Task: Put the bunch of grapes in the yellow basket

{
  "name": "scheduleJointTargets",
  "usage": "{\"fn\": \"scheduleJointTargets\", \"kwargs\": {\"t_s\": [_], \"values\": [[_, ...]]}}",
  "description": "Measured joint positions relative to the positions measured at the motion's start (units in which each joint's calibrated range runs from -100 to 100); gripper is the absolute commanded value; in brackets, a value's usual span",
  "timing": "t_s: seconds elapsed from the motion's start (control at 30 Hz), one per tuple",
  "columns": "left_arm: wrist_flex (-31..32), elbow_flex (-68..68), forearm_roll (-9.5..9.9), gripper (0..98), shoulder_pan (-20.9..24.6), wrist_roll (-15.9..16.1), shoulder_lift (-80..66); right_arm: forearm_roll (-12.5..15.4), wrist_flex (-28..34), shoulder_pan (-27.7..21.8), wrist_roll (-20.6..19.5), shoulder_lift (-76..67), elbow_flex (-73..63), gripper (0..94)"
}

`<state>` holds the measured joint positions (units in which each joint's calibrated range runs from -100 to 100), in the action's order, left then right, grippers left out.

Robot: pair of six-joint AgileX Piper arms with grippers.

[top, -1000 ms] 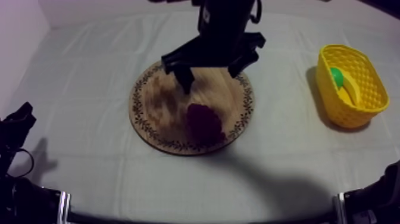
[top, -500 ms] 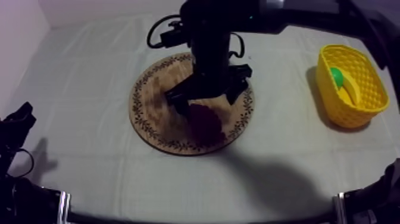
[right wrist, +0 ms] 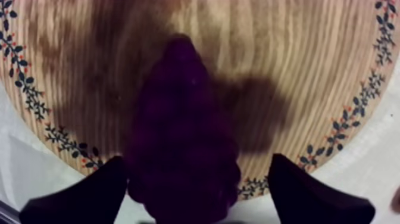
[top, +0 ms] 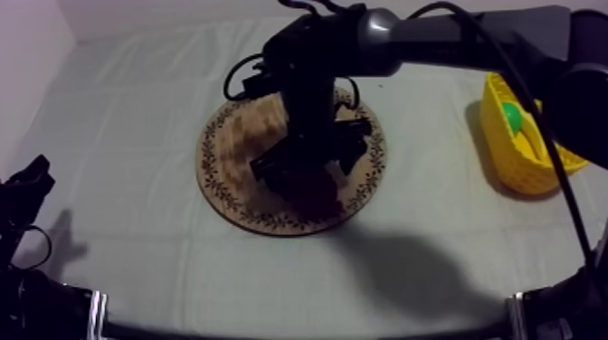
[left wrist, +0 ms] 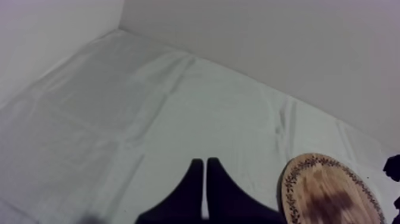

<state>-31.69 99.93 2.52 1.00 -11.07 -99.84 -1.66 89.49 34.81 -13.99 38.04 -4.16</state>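
**Desk:** Take me across from the left. What have you got?

**Me:** My left gripper (left wrist: 204, 164) sits at about 8 o'clock of the table. Its fingers are pressed together into a narrow wedge with nothing between them, well apart from the work. I judge it has no part in this.

**Desk:** And the middle?

**Me:** The wooden board (top: 226, 149) lies near the table's centre. The bunch of grapes (right wrist: 178, 131) is on it at about 5 o'clock, close to the patterned rim. My right gripper (top: 306, 163) is directly over the bunch, its arm reaching across from between 2 and 3 o'clock, so it is plainly the nearer one. From its wrist camera the claw is wide, with black fingers (right wrist: 83, 193) on either side of the bunch's broad end. I can't see them touching it.

**Desk:** Which way does the bunch run?

**Me:** Its long axis runs from the narrow tip, toward the board's centre, to the fat end by the rim. The fingers stand across that axis, so closing should pinch the width. I reckon what's left is a short descent, then the squeeze.

**Desk:** Further right?

**Me:** The yellow basket (top: 543, 167) is at 3 o'clock, well apart from the board, with something green and something yellow inside.

**Desk:** Surface and room?

**Me:** A grey-white cloth (top: 136, 99), flat with soft creases, and a pale wall (left wrist: 268, 36) at 12 o'clock.
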Motion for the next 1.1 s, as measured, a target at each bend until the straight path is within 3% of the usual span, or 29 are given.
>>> {"fn": "scheduleJointTargets", "kwargs": {"t_s": [0.4,0.77,1.1], "values": [[0.0,0.0,0.0,0.0,0.0,0.0,0.0,1.1,-1.0,-0.2,0.6,3.8,-2.0,60.9],[0.0,0.0,0.0,0.0,0.0,0.0,0.0,1.7,-3.6,-0.3,1.5,3.3,-0.4,37.2],[0.0,0.0,0.0,0.0,0.0,0.0,0.0,1.7,-3.2,0.2,1.6,-2.2,1.0,34.5]]}}
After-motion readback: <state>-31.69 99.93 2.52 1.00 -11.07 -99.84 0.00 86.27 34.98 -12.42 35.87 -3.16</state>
